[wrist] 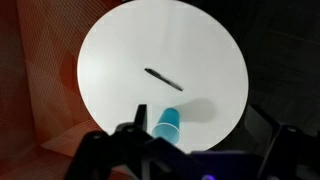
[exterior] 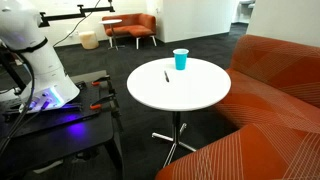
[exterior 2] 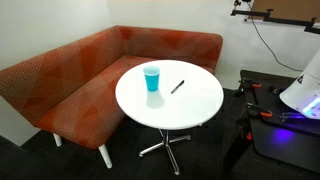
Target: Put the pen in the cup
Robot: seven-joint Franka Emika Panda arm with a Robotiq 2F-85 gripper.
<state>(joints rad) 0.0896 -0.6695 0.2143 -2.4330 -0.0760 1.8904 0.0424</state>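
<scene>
White round table (wrist: 120, 50) fills the wrist view. The pen (wrist: 160, 78) lies flat near its middle, with the cup (wrist: 167, 122) standing upright at its 6 o'clock, apart from it. The gripper (wrist: 190, 145) hangs well above both, jaws spread, holding nothing.

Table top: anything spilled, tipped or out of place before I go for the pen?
Nothing stands out. The cup stands upright on the round white table. The pen lies flat beside it, clear of it and well in from the edge. No spill or damage shows in any view.
</scene>
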